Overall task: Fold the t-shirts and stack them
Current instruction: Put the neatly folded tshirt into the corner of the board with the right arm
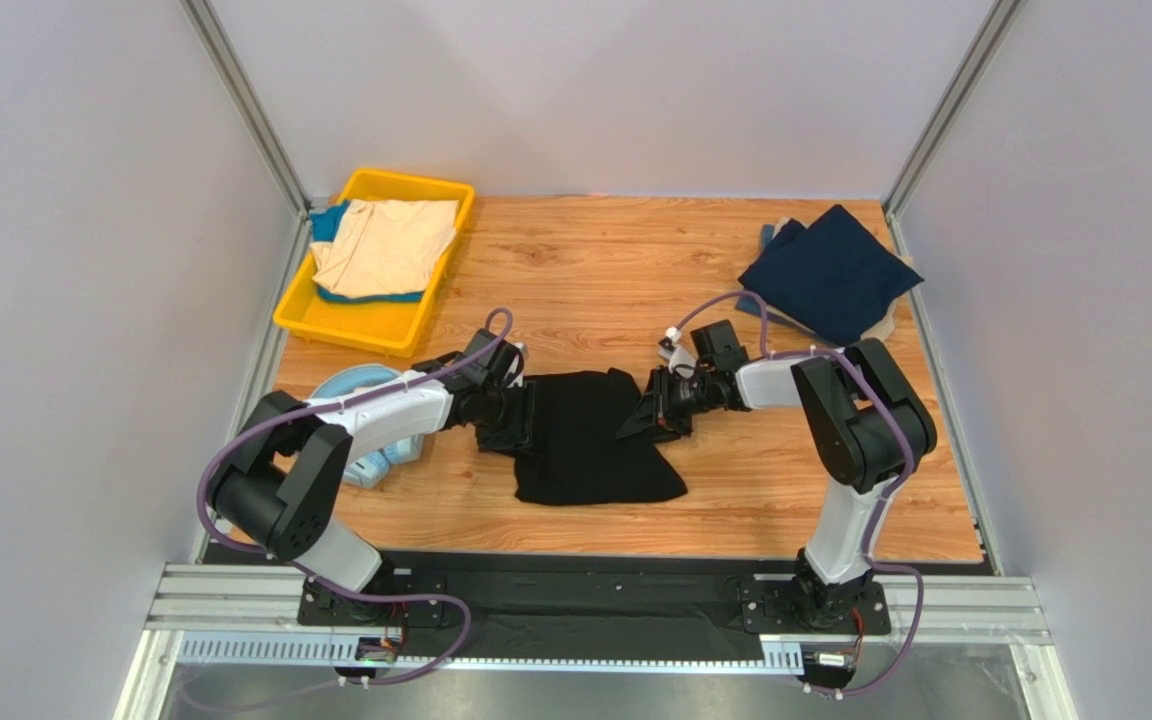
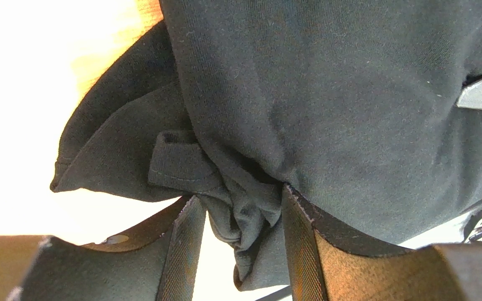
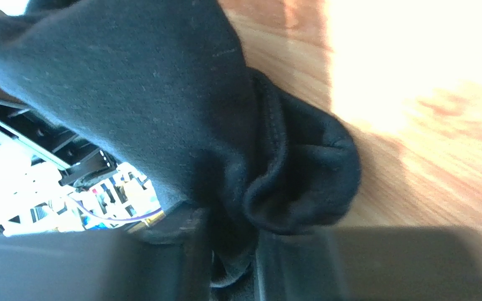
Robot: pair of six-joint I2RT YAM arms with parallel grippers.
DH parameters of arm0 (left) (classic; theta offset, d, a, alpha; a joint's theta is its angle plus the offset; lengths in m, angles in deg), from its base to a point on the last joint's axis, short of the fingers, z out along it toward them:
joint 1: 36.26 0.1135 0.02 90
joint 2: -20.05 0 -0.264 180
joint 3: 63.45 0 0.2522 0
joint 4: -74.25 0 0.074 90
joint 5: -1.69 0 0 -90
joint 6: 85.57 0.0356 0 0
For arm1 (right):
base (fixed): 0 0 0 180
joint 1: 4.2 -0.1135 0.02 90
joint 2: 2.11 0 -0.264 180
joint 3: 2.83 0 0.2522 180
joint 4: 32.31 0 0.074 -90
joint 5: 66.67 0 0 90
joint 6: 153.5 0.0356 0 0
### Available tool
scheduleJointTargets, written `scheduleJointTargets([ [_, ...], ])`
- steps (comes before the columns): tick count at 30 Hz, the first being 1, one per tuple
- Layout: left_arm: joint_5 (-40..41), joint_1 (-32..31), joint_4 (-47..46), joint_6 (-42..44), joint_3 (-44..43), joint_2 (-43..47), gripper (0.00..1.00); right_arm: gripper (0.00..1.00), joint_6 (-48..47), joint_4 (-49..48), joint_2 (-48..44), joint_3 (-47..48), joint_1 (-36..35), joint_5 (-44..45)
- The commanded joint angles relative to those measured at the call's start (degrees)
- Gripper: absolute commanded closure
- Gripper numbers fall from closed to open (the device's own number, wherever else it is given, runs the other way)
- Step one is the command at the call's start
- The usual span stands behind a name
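Closest to me in the overhead view is the metal rail (image 1: 612,608) that carries both arm bases. Beyond it the black t-shirt (image 1: 597,443) lies rumpled on the wooden table (image 1: 597,270), between the two arms. The left gripper (image 1: 512,413) meets the black t-shirt's left edge, and the right gripper (image 1: 654,408) meets its upper right edge. Well to the left of the black t-shirt and behind it sits a yellow tray (image 1: 297,315) with a beige t-shirt (image 1: 387,245) in it. Well to the right and behind lies a navy t-shirt (image 1: 833,270). Light-blue headphones (image 1: 361,398) sit left of the black t-shirt, partly hidden by the left arm.

On my left wrist feed, the fingers (image 2: 184,257) stand partly apart, with a bunched fold of the black t-shirt loose between them; the rest of the cloth fills the view beyond them.

On my right wrist feed, the fingers (image 3: 180,235) are close together, with a rolled edge of the black t-shirt squeezed between them and bare wood to its right.
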Motion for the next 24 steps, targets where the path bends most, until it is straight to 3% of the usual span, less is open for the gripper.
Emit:
scheduleJointTargets([
  [1,-0.25,0.06,1.25,1.73,-1.39,-0.48,0.46,0.98,-2.81,4.64,2.23,-2.11,-1.16,10.76],
  [8,1.67,0.06,2.39,1.56,-1.22,0.31,0.45,1.0,-5.53,15.01,-5.15,1.83,-1.07,20.6],
  [13,4.14,0.06,3.89,0.6,-1.22,2.15,0.42,1.0,-8.08,23.61,-8.93,9.73,-1.15,28.76],
  [24,7.83,0.06,5.91,0.42,0.45,5.85,0.41,1.0,-10.36,31.01,-5.88,25.21,-1.16,38.71],
])
